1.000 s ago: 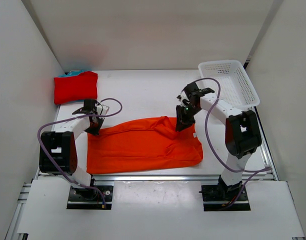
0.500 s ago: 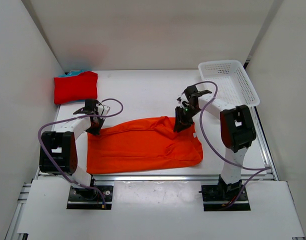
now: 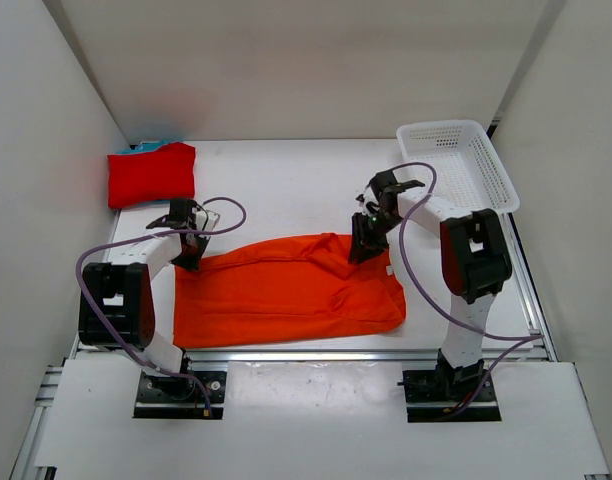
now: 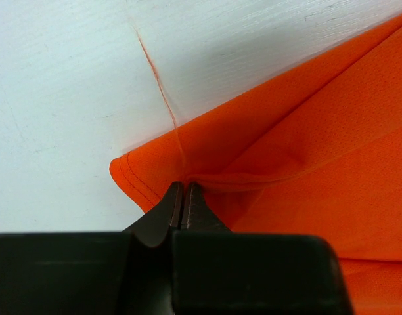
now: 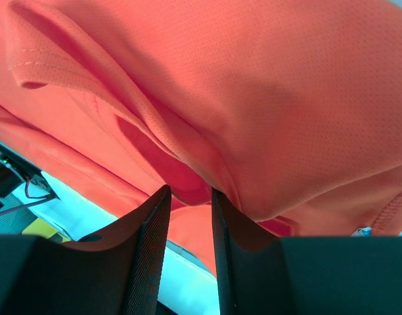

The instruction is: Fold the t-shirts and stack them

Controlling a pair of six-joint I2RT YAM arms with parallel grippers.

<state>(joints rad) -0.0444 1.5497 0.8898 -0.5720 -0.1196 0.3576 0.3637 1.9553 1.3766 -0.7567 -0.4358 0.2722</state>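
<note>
The orange t-shirt (image 3: 286,295) lies spread out at the table's front middle. My left gripper (image 3: 189,250) is at its far left corner, shut on the hem; in the left wrist view the jaws (image 4: 183,187) pinch the orange cloth (image 4: 306,151) just behind the corner. My right gripper (image 3: 362,245) is at the shirt's far edge on the right. In the right wrist view its jaws (image 5: 190,190) stand narrowly apart with a lifted fold of orange cloth (image 5: 253,85) at the tips, not yet gripped. The red t-shirt (image 3: 151,173) lies folded at the back left on the teal-blue t-shirt (image 3: 146,147), of which only an edge shows.
A white mesh basket (image 3: 441,127) stands at the back right. White walls close in the table on the left, back and right. A metal rail (image 3: 306,355) runs along the front edge, just in front of the shirt.
My right arm's elbow has swung a little to the left, and its gripper has stayed at the shirt's far edge. The left arm and the shirts have not moved.
</note>
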